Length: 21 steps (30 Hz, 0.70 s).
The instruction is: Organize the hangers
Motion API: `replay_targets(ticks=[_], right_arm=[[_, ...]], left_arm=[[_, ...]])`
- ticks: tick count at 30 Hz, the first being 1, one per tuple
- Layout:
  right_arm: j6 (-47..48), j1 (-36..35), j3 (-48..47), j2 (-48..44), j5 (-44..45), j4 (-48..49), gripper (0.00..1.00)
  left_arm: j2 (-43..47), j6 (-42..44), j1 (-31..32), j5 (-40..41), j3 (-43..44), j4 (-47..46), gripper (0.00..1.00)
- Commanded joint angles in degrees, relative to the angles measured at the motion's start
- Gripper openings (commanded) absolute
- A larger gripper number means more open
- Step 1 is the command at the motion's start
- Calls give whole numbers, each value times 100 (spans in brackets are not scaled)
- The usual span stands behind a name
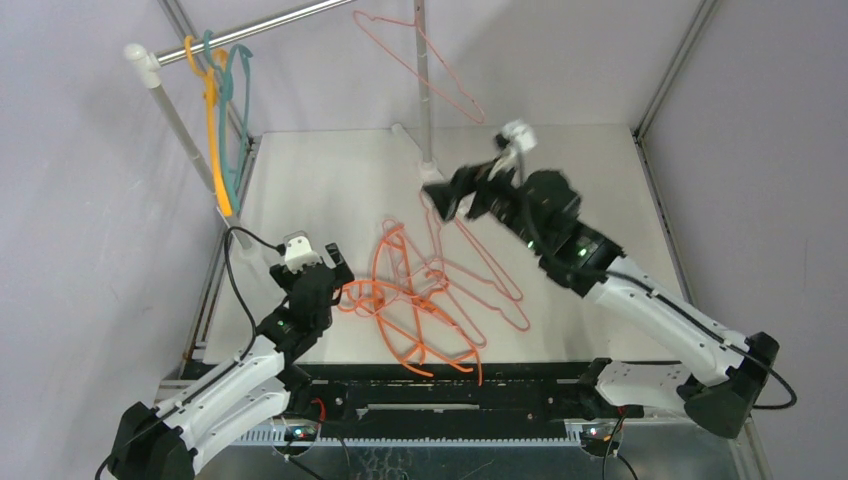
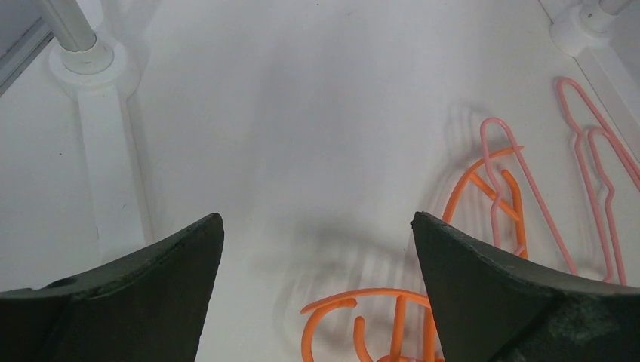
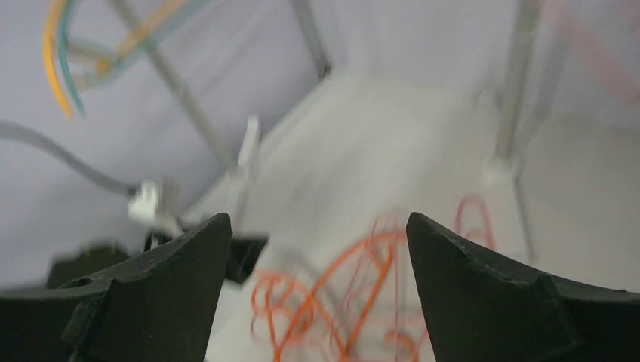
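The overhead view shows the silver rail (image 1: 262,24) and its load. One yellow-orange hanger (image 1: 212,120) hangs at the left end with teal hanger wire (image 1: 232,110) just beside it. One pale pink hanger (image 1: 425,60) hangs well apart toward the right. Whether the teal wire is one hanger or two cannot be told.

On the desk (image 1: 330,170), orange hangers (image 1: 410,315) and pink hangers (image 1: 495,280) lie flat in an overlapping tangle. There are at least two of each; the exact count is unclear.

The left wrist view adds the crossed orange and pink hook ends and a white post base (image 2: 89,60).

The left tool (image 1: 338,275) sits low over the desk at the tangle's left edge, fingers spread, holding nothing. The right tool (image 1: 438,200) is raised above the desk, fingers spread and empty. Its wrist view is blurred.
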State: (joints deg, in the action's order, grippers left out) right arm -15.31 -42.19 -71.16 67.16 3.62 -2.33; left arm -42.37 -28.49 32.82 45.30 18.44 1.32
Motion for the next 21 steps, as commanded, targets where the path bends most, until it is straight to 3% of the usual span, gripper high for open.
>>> replay_targets(ticks=[1, 7, 14, 21], right_arm=[[657, -1046, 647, 126, 1142, -1252, 91], [269, -1223, 1683, 441, 1079, -1435, 76], [217, -980, 1948, 1063, 1509, -1590, 73], [348, -393, 1907, 1618, 1122, -1282, 66]], left_arm=[[48, 23, -22, 146, 133, -134, 100], [43, -16, -22, 85, 169, -91, 99], [138, -34, -27, 32, 144, -80, 99], [160, -44, -19, -30, 123, -105, 99]])
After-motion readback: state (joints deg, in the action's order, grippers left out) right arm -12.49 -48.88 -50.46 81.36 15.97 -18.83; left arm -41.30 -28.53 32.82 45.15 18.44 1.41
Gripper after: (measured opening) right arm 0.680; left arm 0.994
